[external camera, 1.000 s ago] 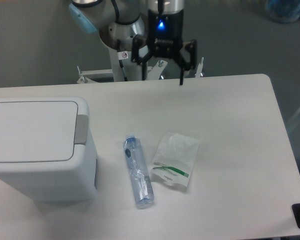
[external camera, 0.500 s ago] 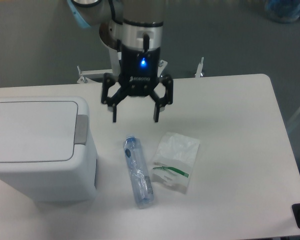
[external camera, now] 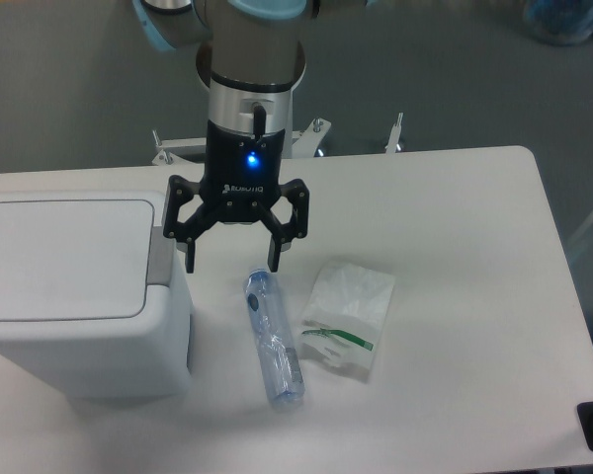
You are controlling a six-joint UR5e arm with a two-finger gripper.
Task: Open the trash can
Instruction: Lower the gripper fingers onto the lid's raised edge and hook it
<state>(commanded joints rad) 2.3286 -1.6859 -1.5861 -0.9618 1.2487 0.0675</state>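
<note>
The trash can (external camera: 74, 296) is a large white boxy bin at the left of the table, its flat lid shut. Its grey push-button strip (external camera: 159, 255) runs along the right edge of the lid. My gripper (external camera: 231, 267) hangs open and empty just right of the bin. Its left fingertip is close beside the grey strip, and I cannot tell whether it touches. Its right fingertip is above the cap end of a plastic bottle.
A clear plastic bottle with a blue cap (external camera: 273, 339) lies on the table right of the bin. A clear plastic bag with green print (external camera: 345, 316) lies right of the bottle. The robot base stands behind the table's back edge (external camera: 425, 151).
The gripper has moved from the back edge of the table forward and to the left, toward the bin's grey strip. It has stayed open. The objects have not moved.
</note>
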